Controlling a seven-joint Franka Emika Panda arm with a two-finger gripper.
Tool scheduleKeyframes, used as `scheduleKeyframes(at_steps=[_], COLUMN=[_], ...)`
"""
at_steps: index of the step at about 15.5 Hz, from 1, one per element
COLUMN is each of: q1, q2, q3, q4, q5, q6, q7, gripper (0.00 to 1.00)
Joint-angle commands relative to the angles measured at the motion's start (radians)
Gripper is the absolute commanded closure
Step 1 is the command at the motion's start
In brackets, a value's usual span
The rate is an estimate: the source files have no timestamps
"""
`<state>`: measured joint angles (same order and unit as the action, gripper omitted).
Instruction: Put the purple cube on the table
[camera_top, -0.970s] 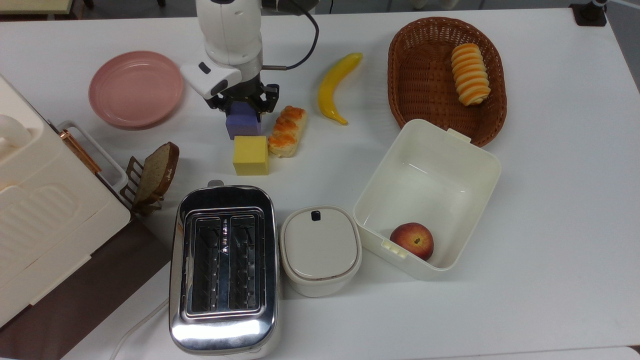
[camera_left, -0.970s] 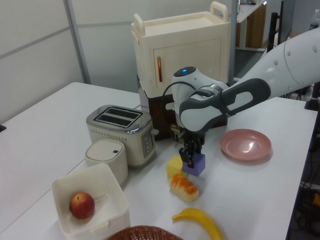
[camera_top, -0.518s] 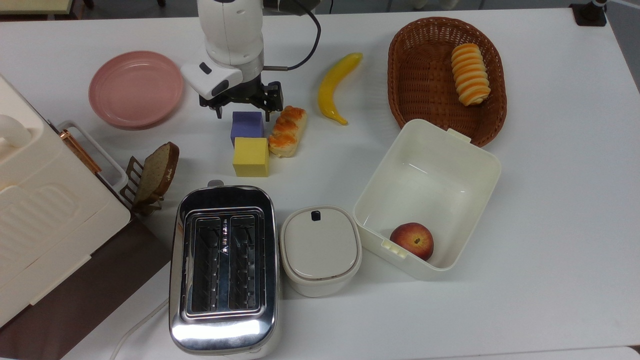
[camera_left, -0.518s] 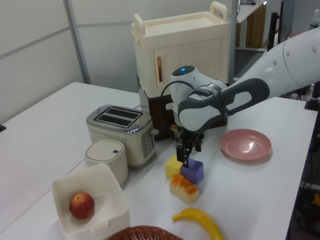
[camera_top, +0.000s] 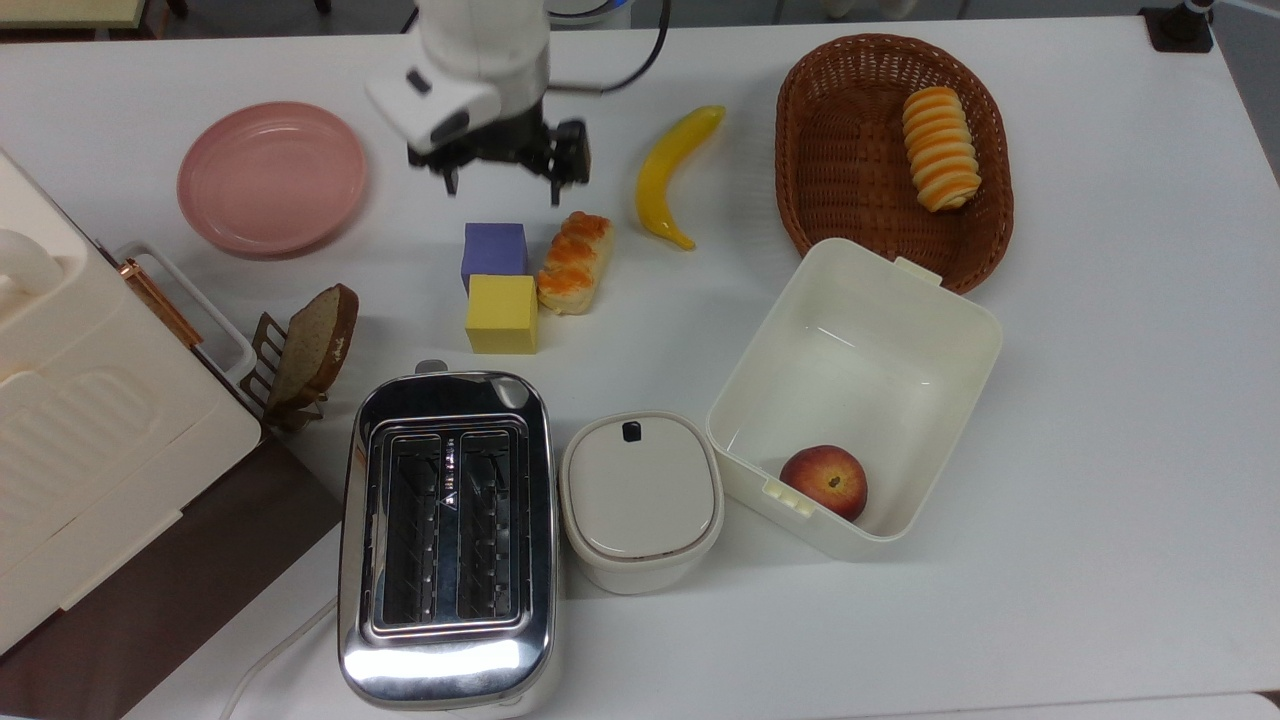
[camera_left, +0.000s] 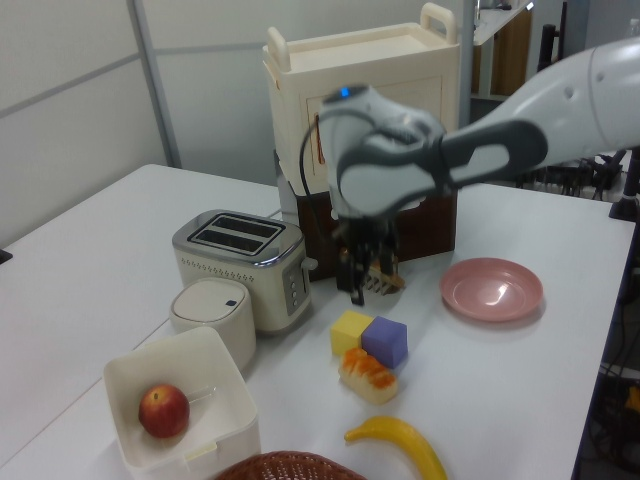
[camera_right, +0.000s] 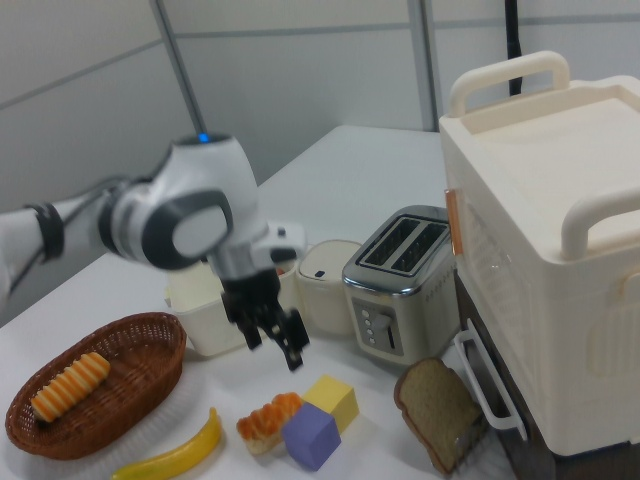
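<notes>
purple cube (camera_right: 311, 436) sits flat on the table (camera_top: 1100, 400), right against the yellow cube (camera_right: 332, 402) and beside the pastry (camera_right: 267, 421), so the drop looks done. Behind and above it the gripper (camera_top: 503, 178) hangs empty, fingers spread, nothing holding the block

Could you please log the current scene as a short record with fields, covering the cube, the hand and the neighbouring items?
purple cube: resting on the table, free of the hand
hand: open, empty, above the table, clear of the cube
yellow cube: touching the purple cube
pastry: beside the purple cube, on the top view's right
pink plate: empty
task status: appears complete
</notes>
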<state>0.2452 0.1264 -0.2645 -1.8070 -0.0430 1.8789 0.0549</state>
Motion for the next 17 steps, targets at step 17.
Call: scheduleKeyframes(at_steps=[17], q1=[-0.175], q2=[-0.073], q3=[0.166], q4=[0.221], q5=[0.066], q6=[-0.302], q7=[0.032], gripper=[0.00])
